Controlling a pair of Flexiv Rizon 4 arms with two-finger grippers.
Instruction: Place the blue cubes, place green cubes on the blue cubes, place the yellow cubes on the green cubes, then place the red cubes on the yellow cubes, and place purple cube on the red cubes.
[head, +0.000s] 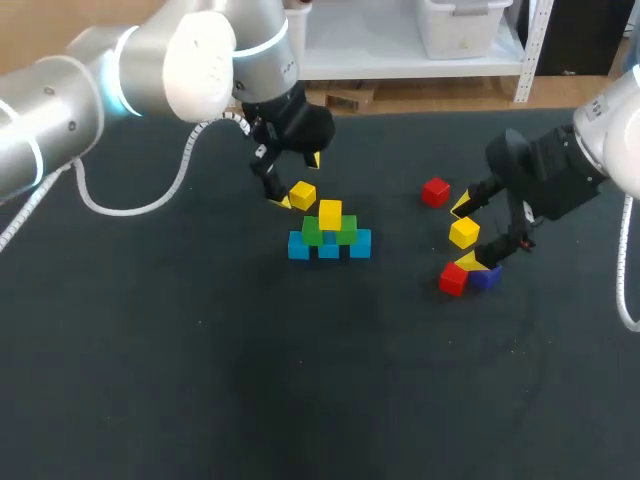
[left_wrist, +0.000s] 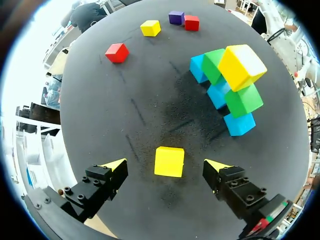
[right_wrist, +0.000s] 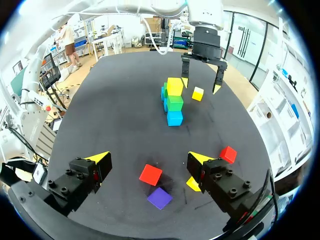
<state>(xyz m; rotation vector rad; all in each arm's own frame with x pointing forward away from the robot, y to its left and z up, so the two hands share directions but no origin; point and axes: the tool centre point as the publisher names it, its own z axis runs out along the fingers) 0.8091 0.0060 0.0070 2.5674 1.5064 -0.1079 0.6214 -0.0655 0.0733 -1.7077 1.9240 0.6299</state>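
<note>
Table (head: 300, 380) with a dark, near-black matte top, fills most of the head view. In the left wrist view the top has a few short dark scuff lines (left_wrist: 137, 111) and a blackish speckled patch (left_wrist: 187, 117) near the middle. Small light specks are scattered over the rest.

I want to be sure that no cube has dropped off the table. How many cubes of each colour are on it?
Blue cubes: 3
Green cubes: 2
Yellow cubes: 3
Red cubes: 2
Purple cube: 1
Total: 11
</note>
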